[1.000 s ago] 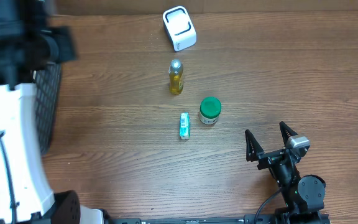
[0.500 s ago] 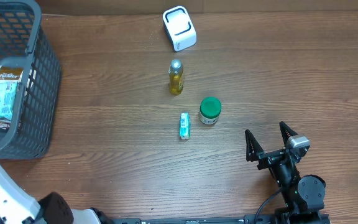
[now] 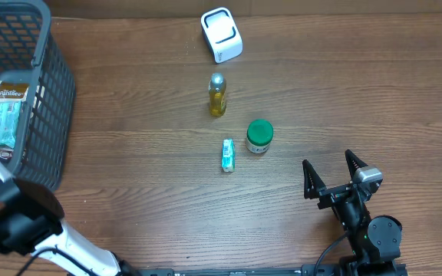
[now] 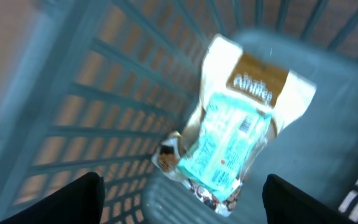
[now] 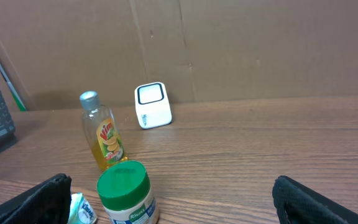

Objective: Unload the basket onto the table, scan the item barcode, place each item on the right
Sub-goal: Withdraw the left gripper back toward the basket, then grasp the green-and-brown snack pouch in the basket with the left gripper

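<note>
We count 1 white boxy scanner far on wood surface | 1 yellow bottle, 1 green-lidded jar, 1 teal pack mid-surface | 1 grey mesh basket, perhaps 2 crinkly packets inside | left fingers wide over them | right fingers wide, empty

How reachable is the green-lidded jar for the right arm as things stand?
Probably yes. The right gripper is open and empty, and only bare wooden table lies between it and the green-lidded white jar. The small teal packet lies apart, beside the jar.
</note>
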Controlling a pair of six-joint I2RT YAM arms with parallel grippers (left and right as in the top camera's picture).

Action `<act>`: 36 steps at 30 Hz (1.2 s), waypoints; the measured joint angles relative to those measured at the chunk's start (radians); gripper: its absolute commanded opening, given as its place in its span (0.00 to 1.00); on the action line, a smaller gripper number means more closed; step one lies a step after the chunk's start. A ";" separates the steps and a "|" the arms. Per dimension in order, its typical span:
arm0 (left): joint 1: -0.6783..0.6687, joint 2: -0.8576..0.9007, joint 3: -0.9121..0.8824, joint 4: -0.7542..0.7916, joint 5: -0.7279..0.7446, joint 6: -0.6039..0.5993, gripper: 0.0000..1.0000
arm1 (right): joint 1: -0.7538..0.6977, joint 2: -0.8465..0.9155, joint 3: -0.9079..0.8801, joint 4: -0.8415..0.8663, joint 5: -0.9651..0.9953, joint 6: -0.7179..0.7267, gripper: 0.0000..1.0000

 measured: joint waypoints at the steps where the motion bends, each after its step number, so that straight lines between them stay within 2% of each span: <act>1: 0.000 0.021 0.000 -0.008 0.000 0.008 0.82 | 0.000 0.000 0.000 0.000 0.000 0.000 1.00; 6: 0.000 0.135 0.000 -0.035 -0.001 0.040 0.84 | 0.000 0.000 0.000 0.000 0.000 0.000 1.00; 11: 0.000 0.248 0.000 -0.037 -0.001 0.050 0.93 | 0.000 0.000 0.000 0.000 0.000 0.000 1.00; 17: -0.001 0.294 0.000 -0.027 -0.001 0.051 1.00 | 0.000 0.000 0.000 0.000 0.000 0.001 1.00; 30: -0.001 0.298 -0.009 0.014 -0.002 0.051 1.00 | 0.000 0.000 0.000 0.000 0.000 0.000 1.00; 36: -0.001 0.298 -0.081 0.081 -0.006 0.051 1.00 | 0.000 0.000 0.000 0.000 0.000 0.000 1.00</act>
